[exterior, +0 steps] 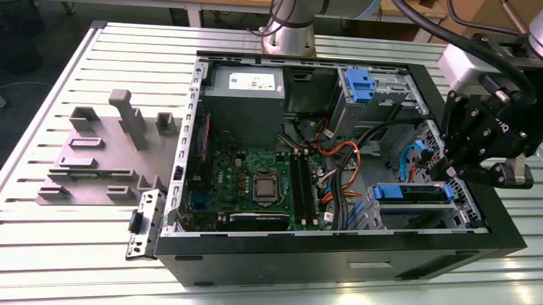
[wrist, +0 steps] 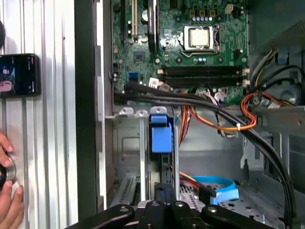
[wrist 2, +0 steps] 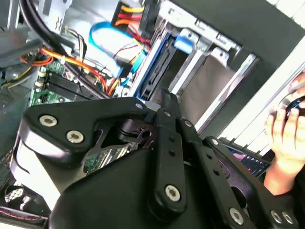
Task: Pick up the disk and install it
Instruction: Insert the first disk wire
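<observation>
The disk (exterior: 413, 192) sits in the drive bay at the front corner of the open computer case (exterior: 339, 244), on the exterior view's right, with its blue rail face showing. The first wrist view has the blue rail (wrist: 161, 133) edge-on between metal bay walls. My gripper (exterior: 454, 170) hangs above the case's side wall just beyond the bay, a little apart from the disk. Its fingertips (wrist: 164, 190) look shut together with nothing between them. In the second wrist view the gripper (wrist 2: 164, 98) points toward the bay.
A motherboard (exterior: 254, 184), orange and blue cables (exterior: 339, 159) and a grey power-supply box (exterior: 246, 95) fill the case. A second blue caddy (exterior: 360, 86) sits at the back. A grey fixture (exterior: 102, 152) lies on the slatted table. A person's hand (wrist: 7, 200) and a phone (wrist: 19, 75) rest beside the case.
</observation>
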`<state>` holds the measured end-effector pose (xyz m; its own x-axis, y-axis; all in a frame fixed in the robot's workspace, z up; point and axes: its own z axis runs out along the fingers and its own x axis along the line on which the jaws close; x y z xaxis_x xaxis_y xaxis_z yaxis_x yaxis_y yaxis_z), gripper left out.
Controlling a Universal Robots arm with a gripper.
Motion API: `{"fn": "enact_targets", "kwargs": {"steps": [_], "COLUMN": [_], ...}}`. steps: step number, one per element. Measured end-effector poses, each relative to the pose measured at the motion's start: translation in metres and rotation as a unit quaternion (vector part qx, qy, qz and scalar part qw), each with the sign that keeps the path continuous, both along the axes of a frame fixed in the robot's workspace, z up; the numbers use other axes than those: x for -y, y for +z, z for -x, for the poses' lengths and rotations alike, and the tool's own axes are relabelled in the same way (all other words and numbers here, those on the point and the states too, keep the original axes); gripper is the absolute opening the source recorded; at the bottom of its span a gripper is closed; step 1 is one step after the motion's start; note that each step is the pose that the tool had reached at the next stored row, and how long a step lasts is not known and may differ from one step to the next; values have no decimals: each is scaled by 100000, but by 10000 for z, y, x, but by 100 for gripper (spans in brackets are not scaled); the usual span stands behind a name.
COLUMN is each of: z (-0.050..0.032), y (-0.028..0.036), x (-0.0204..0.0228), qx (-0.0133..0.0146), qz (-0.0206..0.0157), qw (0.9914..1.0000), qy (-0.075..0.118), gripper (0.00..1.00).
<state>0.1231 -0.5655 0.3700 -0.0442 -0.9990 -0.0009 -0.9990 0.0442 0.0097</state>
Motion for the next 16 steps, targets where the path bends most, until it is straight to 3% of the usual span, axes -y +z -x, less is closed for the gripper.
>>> {"fn": "enact_targets", "kwargs": {"steps": [2, 3, 7, 8, 16], "z": [-46, -59, -92, -102, -278], "y": [-7, -12, -27, -28, -35], "x": [-17, -30, -95, -106, -162], "qx": [-56, -63, -63, -80, -1024], "qz": [139, 447, 2715, 3144, 3179], "qw": [100000, 99999, 99963, 99951, 99944], "qy": [-3, -4, -6, -7, 25], "gripper": [11, 11, 11, 11, 11]}}
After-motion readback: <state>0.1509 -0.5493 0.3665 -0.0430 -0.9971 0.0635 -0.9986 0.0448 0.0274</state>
